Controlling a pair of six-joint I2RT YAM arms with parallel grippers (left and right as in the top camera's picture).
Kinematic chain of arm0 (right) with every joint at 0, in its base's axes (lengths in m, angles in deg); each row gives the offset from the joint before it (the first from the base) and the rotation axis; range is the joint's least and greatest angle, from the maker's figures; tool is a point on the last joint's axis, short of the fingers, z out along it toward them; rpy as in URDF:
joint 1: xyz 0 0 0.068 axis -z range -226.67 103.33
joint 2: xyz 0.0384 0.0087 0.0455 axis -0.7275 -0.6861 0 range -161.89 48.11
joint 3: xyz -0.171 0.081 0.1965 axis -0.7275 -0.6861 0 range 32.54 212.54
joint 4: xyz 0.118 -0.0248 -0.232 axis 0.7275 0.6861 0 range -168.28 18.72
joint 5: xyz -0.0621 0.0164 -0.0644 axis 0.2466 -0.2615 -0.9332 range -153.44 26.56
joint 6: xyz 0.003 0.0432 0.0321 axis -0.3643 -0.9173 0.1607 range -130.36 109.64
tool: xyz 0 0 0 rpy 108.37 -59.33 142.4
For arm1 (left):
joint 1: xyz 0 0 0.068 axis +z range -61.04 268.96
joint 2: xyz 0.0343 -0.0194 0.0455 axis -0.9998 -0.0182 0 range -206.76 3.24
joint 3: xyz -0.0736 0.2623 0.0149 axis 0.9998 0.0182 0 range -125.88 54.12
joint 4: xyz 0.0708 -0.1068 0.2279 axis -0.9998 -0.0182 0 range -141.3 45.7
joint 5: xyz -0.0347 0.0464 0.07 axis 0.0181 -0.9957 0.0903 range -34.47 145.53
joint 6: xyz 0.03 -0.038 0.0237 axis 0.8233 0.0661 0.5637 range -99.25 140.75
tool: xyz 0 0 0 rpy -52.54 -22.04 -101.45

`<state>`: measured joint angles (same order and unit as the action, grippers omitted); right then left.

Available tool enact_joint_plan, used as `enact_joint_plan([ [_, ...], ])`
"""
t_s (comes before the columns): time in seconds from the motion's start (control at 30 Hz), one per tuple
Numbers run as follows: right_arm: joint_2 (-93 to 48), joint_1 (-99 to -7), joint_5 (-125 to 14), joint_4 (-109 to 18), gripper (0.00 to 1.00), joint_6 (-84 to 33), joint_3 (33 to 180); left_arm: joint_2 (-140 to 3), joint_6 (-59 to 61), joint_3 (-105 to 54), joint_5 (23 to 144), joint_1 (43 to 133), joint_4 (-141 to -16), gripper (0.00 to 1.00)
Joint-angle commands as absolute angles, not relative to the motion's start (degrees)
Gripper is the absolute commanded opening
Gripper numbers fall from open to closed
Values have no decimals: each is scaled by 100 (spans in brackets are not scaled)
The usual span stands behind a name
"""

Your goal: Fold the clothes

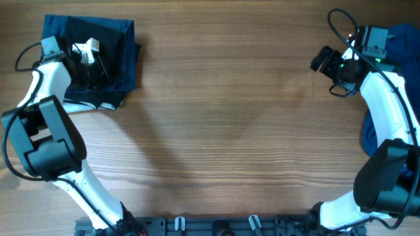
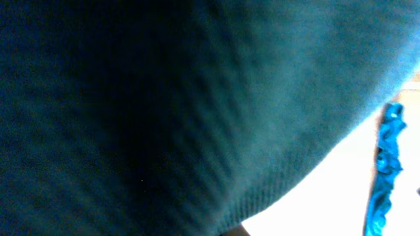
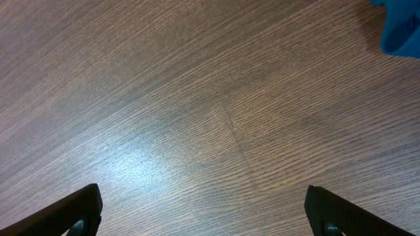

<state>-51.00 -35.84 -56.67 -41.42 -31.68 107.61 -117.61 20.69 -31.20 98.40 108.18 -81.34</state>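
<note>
Dark and squarish, the folded garment (image 1: 111, 46) sits at the bench's (image 1: 230, 131) far left corner, directly beneath your left jaws. They are closed down on it; whether they pinch a fold you cannot tell. Your right jaws stand wide over bare wood. The blue garment (image 1: 401, 39) lies crumpled just behind them, strung along the right edge, nearer that arm.

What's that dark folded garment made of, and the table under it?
The dark folded garment: soft knit fabric, matte; the left wrist view shows fine ribbed rows. The table: wood or wood-look laminate, smooth, slightly glossy; grain lines and a soft glare patch show.
</note>
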Motion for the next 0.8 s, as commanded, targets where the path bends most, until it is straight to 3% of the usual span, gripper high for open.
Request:
enact_joint_plan([
  [0.0,-5104,-3578,-5787,-4139,100,-3153,10796,-11615,2152,-3150,11084,10917,-8064,4],
  [0.23,-5104,-3578,-5787,-4139,100,-3153,10796,-10312,1333,-3622,11206,11190,-7926,4],
  [0.33,-5104,-3578,-5787,-4139,99,-3150,10796,-9528,734,-3622,10395,10982,-7850,4],
  [0.53,-5104,-3578,-5787,-4139,100,-3150,10796,-8728,34,-3622,8570,9798,-7594,23],
  [0.67,-5104,-3578,-5787,-4139,100,-3150,10796,-8833,34,-3622,8179,9175,-7168,67],
  [0.73,-5104,-3578,-5787,-4139,99,-3150,10796,-8883,36,-3622,8008,8941,-7118,100],
  [0.77,-5104,-3578,-5787,-4139,100,-3150,10796,-8909,36,-3622,7991,8818,-7146,100],
])
